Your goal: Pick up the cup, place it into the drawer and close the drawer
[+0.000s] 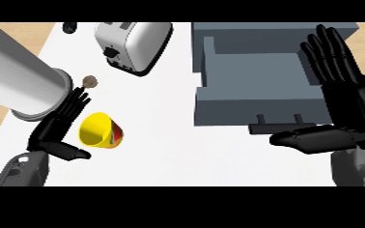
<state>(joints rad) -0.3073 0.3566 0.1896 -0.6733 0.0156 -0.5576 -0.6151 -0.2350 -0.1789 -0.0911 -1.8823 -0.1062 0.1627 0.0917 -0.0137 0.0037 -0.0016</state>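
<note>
A yellow cup (98,131) stands upright on the white counter, its mouth turned up. My left hand (55,127) is just left of it, fingers straight, thumb stretched out below the cup; it holds nothing. The grey drawer (254,76) stands pulled out at the right, its handle (279,126) at the near edge. My right hand (333,84) stands along the drawer's right side with fingers straight and its thumb lying across near the handle.
A silver toaster (133,43) sits at the back centre. A large metal cylinder (28,86) stands at the left, close above my left hand. A small round brown thing (90,81) lies beside it. A dark knob (69,27) sits at the far left.
</note>
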